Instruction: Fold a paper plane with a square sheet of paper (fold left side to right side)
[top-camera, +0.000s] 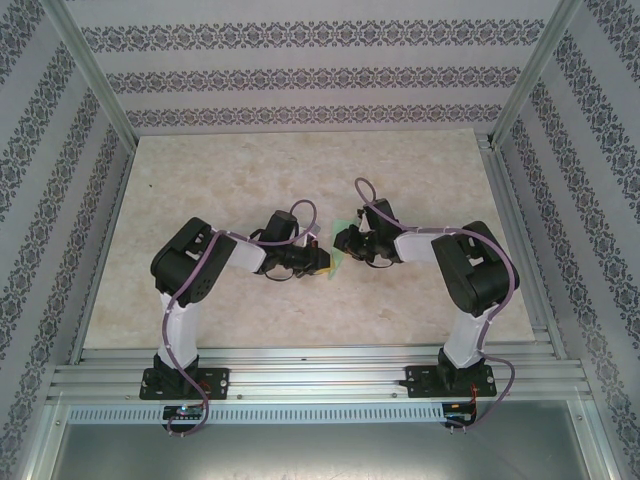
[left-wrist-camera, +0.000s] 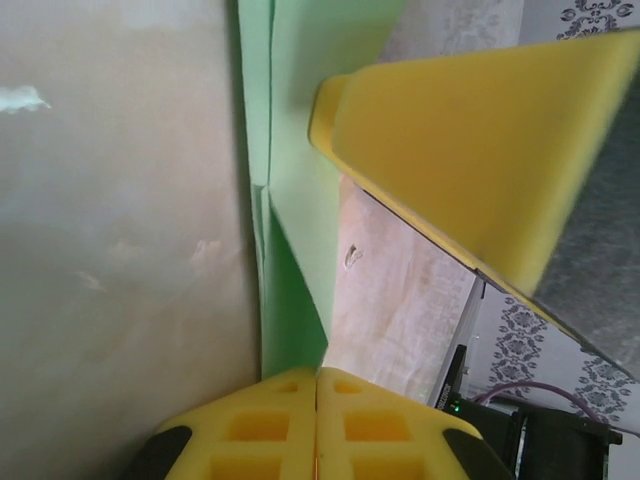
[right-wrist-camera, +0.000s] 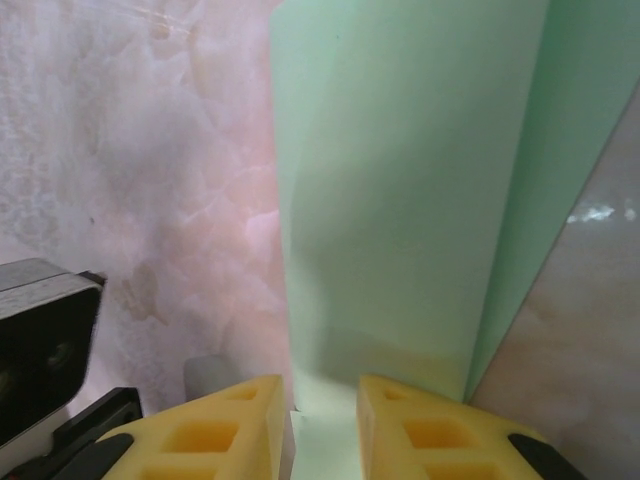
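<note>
We see the left gripper (left-wrist-camera: 317, 375) with its yellow foam fingers pressed together at the creased mint-green paper (left-wrist-camera: 300, 150) (thin, matte stuff), mid-table (left-wrist-camera: 120, 250) on the marbled top. The right gripper (right-wrist-camera: 322, 390) has its fingers apart, straddling it.

Paper (right-wrist-camera: 400, 200): pale mint green, plain.
Fingers (left-wrist-camera: 290, 430): bright yellow, black at the base.
Table (top-camera: 300, 170): marbled beige-pink.
Walls (top-camera: 300, 80): white, banded with dark grey floral ornament.
Arms (top-camera: 200, 265): black, white lower links.
Cables (top-camera: 175, 330): purple.
Frame (top-camera: 300, 375): silver.
</note>
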